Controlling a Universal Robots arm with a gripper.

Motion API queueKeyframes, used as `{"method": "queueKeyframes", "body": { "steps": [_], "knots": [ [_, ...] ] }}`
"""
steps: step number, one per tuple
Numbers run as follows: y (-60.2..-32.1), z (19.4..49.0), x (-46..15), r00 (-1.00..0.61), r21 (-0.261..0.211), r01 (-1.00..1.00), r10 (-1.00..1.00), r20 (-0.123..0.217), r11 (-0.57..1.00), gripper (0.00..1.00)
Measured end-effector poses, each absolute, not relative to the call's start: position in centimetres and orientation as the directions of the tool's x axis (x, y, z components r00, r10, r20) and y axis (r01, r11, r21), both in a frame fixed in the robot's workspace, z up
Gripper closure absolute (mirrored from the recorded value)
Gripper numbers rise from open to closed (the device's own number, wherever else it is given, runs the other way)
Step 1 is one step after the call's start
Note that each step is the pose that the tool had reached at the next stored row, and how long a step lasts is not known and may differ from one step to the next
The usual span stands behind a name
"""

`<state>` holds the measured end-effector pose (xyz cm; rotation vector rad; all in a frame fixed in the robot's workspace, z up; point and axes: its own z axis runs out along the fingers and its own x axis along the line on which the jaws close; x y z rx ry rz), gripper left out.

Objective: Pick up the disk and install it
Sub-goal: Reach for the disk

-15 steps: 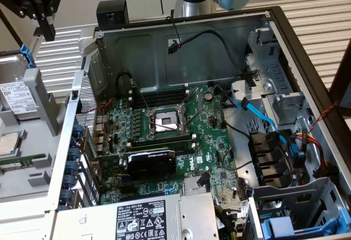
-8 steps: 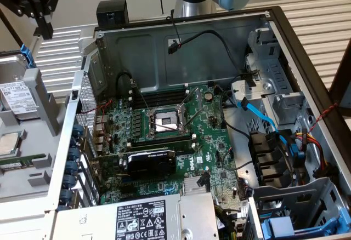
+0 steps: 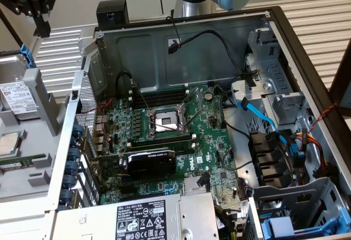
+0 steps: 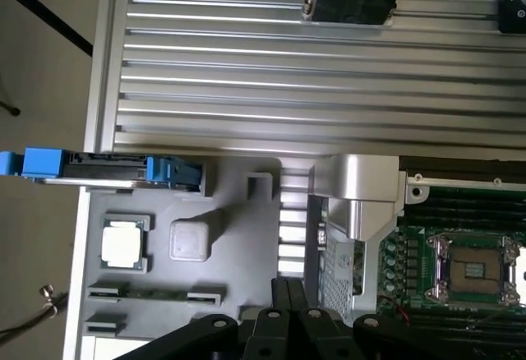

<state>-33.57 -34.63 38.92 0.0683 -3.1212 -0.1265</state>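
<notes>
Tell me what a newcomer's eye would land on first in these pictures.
The open computer case dominates the exterior view, with its green motherboard and an empty processor socket at the centre. At that view's left edge the disk, white-labelled with blue rails, stands in a grey holder outside the case.

Open air above disk (image 3: 15, 95) on grey tray (image 3: 33, 169); grey post (image 3: 41, 100) stands just beside it. Inside case (image 3: 164, 53), 1 black cable (image 3: 213, 32) and 1 blue cable (image 3: 262, 118) cross near drive cage (image 3: 274, 95). Power-supply box (image 3: 153, 218) fills near edge.
</notes>
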Motion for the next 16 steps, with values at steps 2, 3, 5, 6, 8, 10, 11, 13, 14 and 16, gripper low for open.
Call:
{"method": "queueKeyframes", "body": {
  "steps": [2,3,5,6,8,10,11,13,14,16],
  "knots": [
    [-34.5,38.9,-33.7,-0.999,0.084,-0.044,-0.046,0.018,0.995,0.89],
    [-34.5,38.9,-33.8,-0.999,0.086,-0.045,-0.047,0.019,0.995,0.89],
    [-34.4,38.9,-34.2,-0.999,0.088,-0.046,-0.048,0.020,0.995,0.89],
    [-34.4,38.9,-34.3,-0.999,0.088,-0.046,-0.048,0.020,0.995,0.89],
    [-34.2,38.9,-34.8,-0.999,0.089,-0.046,-0.048,0.021,0.995,0.89],
    [-34.1,38.8,-35.3,-0.999,0.091,-0.046,-0.048,0.021,0.995,0.89],
    [-34.1,38.8,-35.6,-0.999,0.091,-0.046,-0.048,0.021,0.995,0.89],
    [-34.0,38.8,-36.1,-0.999,0.092,-0.046,-0.049,0.022,0.995,0.89],
    [-33.9,38.8,-36.4,-0.999,0.092,-0.046,-0.049,0.022,0.995,0.89],
    [-33.8,38.8,-36.9,-0.999,0.093,-0.046,-0.049,0.023,0.995,0.89]
  ]
}}
